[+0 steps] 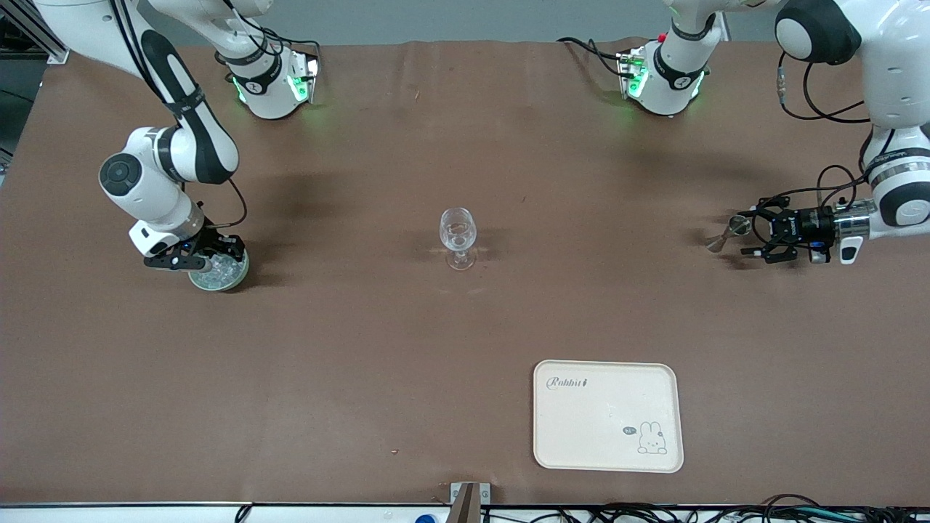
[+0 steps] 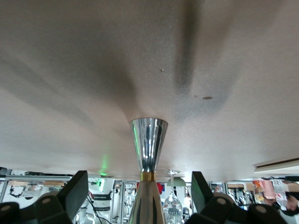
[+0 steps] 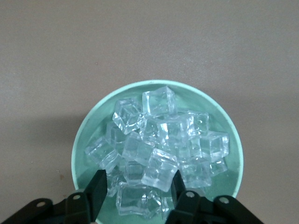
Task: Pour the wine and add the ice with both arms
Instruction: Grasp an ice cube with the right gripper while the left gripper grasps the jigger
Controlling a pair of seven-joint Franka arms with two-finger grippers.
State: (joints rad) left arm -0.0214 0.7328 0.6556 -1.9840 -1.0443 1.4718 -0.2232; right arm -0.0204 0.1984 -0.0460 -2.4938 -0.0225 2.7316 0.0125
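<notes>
Clear, glassy cubes of ice (image 3: 159, 149) lay heaped in a pale green round dish (image 3: 81, 140) at the right arm's end of the table, and the ice-picking step appeared to be in hand. The right gripper (image 1: 195, 256) hung directly over the dish, its black fingers (image 3: 96, 191) spread apart with one cube of the heap lying between them at the heap's near edge; whether the pads touched that cube could not be told. The next move, judged from this pose, called for closing squarely on a single cube without dragging its neighbours, since the cubes were slick and loosely stacked. The right arm was folded down from its base with the wrist pointing straight at the table.

At the left arm's end of the table the left gripper (image 1: 755, 236) was turned sideways, fingers slanting down toward the tabletop and spread wide. A polished steel double-cone measuring cup (image 2: 148, 140) stood between the fingers (image 2: 74, 191), clear of both, so nothing was gripped. Closing on its narrow waist seemed the left arm's next need, and the upright cup could topple if nudged off centre.

A clear stemmed wine glass (image 1: 458, 236) stood upright mid-table, well apart from both grippers. A cream rectangular tray with a rabbit print (image 1: 607, 414) lay nearer the front camera.
</notes>
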